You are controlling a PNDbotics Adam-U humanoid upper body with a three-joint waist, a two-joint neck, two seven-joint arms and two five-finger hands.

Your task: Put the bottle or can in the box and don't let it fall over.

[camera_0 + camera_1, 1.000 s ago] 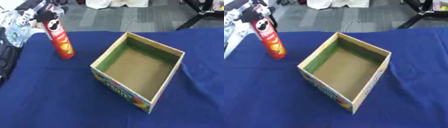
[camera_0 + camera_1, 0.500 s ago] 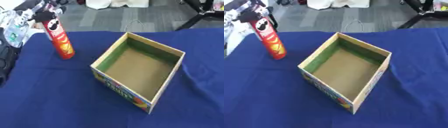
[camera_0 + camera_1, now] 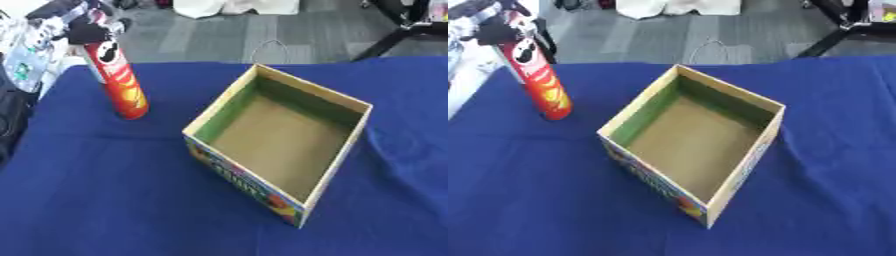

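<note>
Gripping up top, left hand (image 3: 83, 31) looks curled round can (image 3: 118, 82) | can upright, left of box (image 3: 278, 140) | right hand unseen

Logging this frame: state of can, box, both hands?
red can: upright on the blue cloth, left of the box, slightly tilted, not in the box.
box: open-topped, empty.
left hand: at the can's top, fingers unclear.
right hand: not in view.
</note>
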